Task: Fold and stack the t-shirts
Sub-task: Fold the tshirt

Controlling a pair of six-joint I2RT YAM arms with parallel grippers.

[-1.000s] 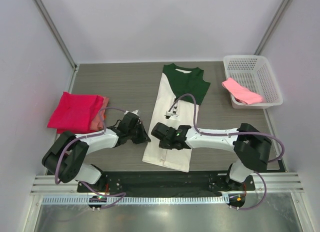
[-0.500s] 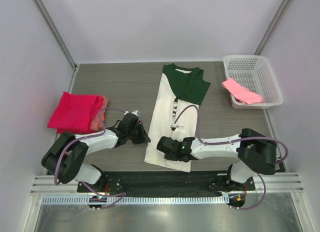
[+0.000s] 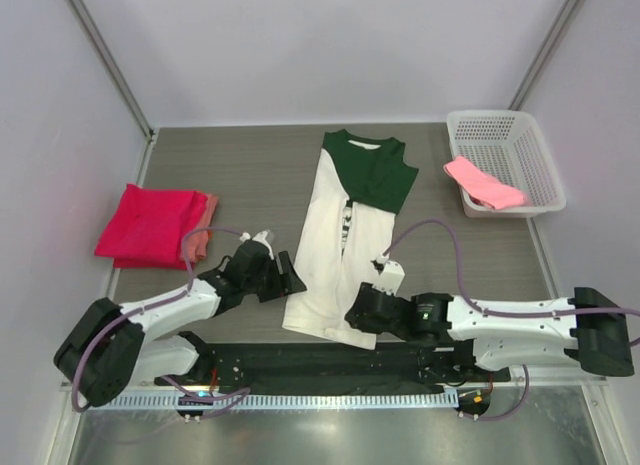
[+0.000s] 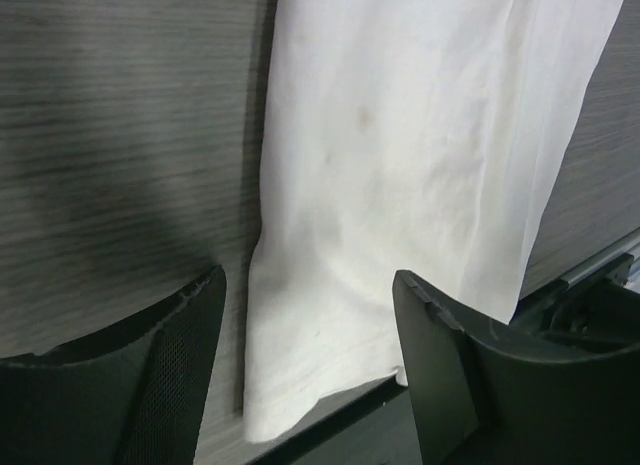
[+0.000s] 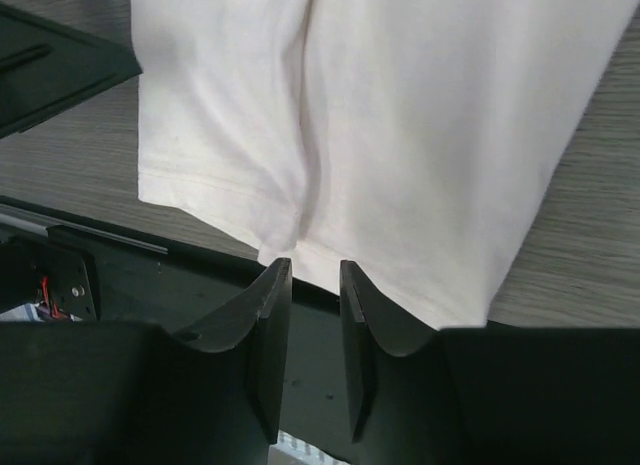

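**Both pincers loose at the near hem of the cream-white shirt**

The left pincer (image 3: 284,282) stands wide open and holds nothing. In its wrist view (image 4: 310,285) the two dark fingers (image 4: 175,375) straddle the near left corner of the cream-white t-shirt (image 4: 420,135), which lies flat on the tabletop (image 4: 120,115) below them. From above, this pincer sits at about 12 o'clock of that hem corner, over the cloth's left edge.

The right pincer (image 3: 357,313) is parted only a little. In its wrist view (image 5: 307,270) a narrow dark gap shows between the fingertips (image 5: 268,305), and the hem ends just at their tips. No cloth is seen inside the gap. It sits at 10 o'clock of the shirt's near right corner, over the hem at the tabletop's near edge.

The cream-white t-shirt (image 3: 325,255) lies folded into a long narrow strip in the middle of the tabletop (image 3: 240,175). It runs from 12 o'clock, where its dark green shoulders are, to 6 o'clock, where the hem reaches the edge. Small black print shows along its middle.

At 9 o'clock of the tabletop, well apart from it, lies a folded red-pink shirt (image 3: 145,223) on a salmon one (image 3: 205,235). At 2 o'clock stands a white mesh basket (image 3: 500,120) with a light pink shirt (image 3: 482,182) draped over its near left rim.
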